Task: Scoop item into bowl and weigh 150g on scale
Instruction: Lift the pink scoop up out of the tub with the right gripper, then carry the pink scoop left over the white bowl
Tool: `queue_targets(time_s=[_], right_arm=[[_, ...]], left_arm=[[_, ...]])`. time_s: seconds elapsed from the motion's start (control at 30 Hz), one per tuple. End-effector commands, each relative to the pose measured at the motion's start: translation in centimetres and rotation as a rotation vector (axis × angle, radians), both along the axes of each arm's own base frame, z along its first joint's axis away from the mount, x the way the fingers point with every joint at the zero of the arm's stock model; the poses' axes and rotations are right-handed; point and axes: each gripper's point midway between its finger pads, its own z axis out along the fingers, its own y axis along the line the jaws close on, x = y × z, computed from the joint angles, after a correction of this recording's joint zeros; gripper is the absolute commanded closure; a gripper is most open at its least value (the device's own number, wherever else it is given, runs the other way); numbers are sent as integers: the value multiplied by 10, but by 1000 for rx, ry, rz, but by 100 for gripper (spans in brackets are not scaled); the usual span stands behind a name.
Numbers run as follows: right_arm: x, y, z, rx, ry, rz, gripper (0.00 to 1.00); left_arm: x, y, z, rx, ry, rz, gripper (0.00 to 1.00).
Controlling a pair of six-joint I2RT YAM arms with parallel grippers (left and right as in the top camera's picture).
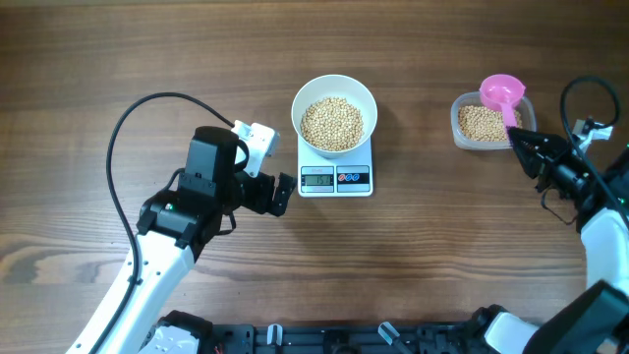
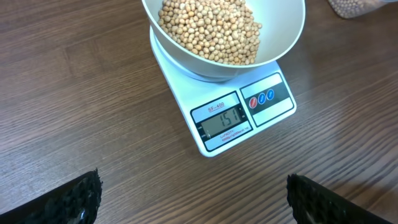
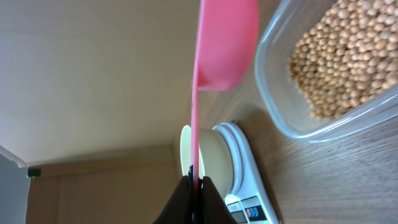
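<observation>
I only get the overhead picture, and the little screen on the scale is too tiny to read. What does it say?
Observer: The left wrist view shows the scale reading 151, with the bowl of beans sitting on it.
Operator: And that pink scoop on the right, is it just lying on the tub?
Observer: No. The right wrist view shows the right gripper shut on the end of the thin handle of the scoop, and its cup is beside the rim of the tub.
Operator: Is the other gripper holding anything?
Observer: No. In its own view the left gripper has its jaws wide apart, with only bare table between them.
</observation>
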Motion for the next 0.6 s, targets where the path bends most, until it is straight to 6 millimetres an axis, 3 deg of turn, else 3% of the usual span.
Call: queue_targets(time_s=[0.0, 0.13, 0.33, 0.57], right_arm=[[-1, 4, 23, -46, -73, 25, 95], [-2, 12, 40, -122, -128, 34, 95], [10, 44, 81, -303, -223, 71, 95], [22, 88, 106, -751, -210, 221, 96]], left_arm=[[0, 2, -3, 17, 3, 5, 0], [1, 2, -3, 18, 1, 4, 0], [5, 11, -5, 65, -16, 44, 0], [5, 12, -5, 67, -15, 46, 0]])
